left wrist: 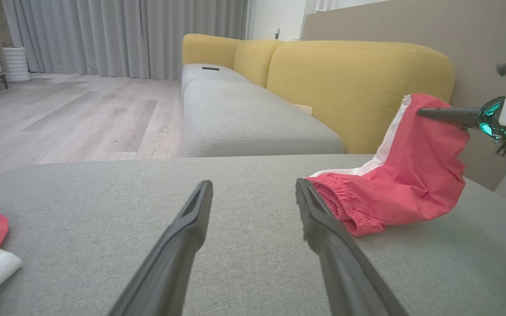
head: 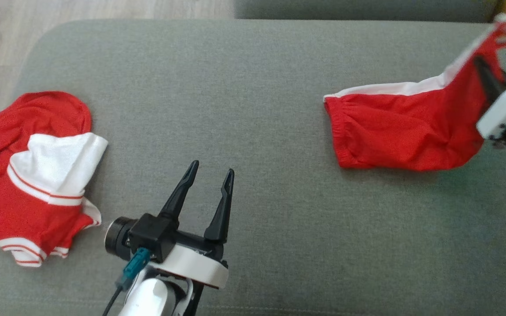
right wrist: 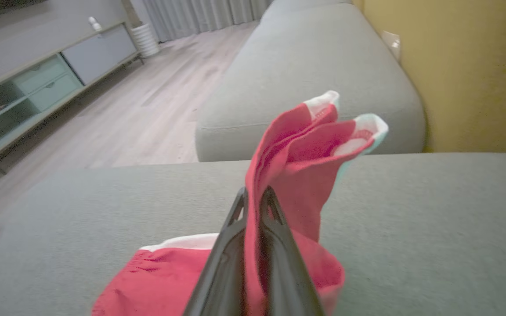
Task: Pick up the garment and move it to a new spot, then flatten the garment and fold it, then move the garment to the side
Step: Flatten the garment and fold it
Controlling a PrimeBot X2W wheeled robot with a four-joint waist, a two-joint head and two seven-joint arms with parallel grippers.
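Nearest, the left gripper [head: 213, 167] hovers low over the grey cushion [head: 253, 87]. Its jaws are spread wide with nothing between them, and they point toward the far side. To its left, at the cushion's left edge, a red and white jersey [head: 37, 175] lies crumpled, with dark lettering partly showing. It sits near the gripper without touching it.

Further back and to the right are the red shorts [head: 402, 131]. The gathered waistband end rests on the cushion and a white stripe runs along the far edge. The right end is raised off the cushion, so the cloth slopes up to the right gripper [head: 481, 66]. In the right wrist view the jaws of this gripper [right wrist: 255, 193] are clenched on a fold of the shorts [right wrist: 305, 158], and two white-trimmed corners stick up past the tips. The shorts lie well apart from the jersey, and the left gripper is between them on the near side.

Beyond the cushion, the left wrist view shows a second grey seat [left wrist: 244, 118] with a yellow backrest [left wrist: 358, 87] on its right. A pale wooden floor [left wrist: 81, 118] lies to the left, with grey curtains [left wrist: 125, 35] farthest back.
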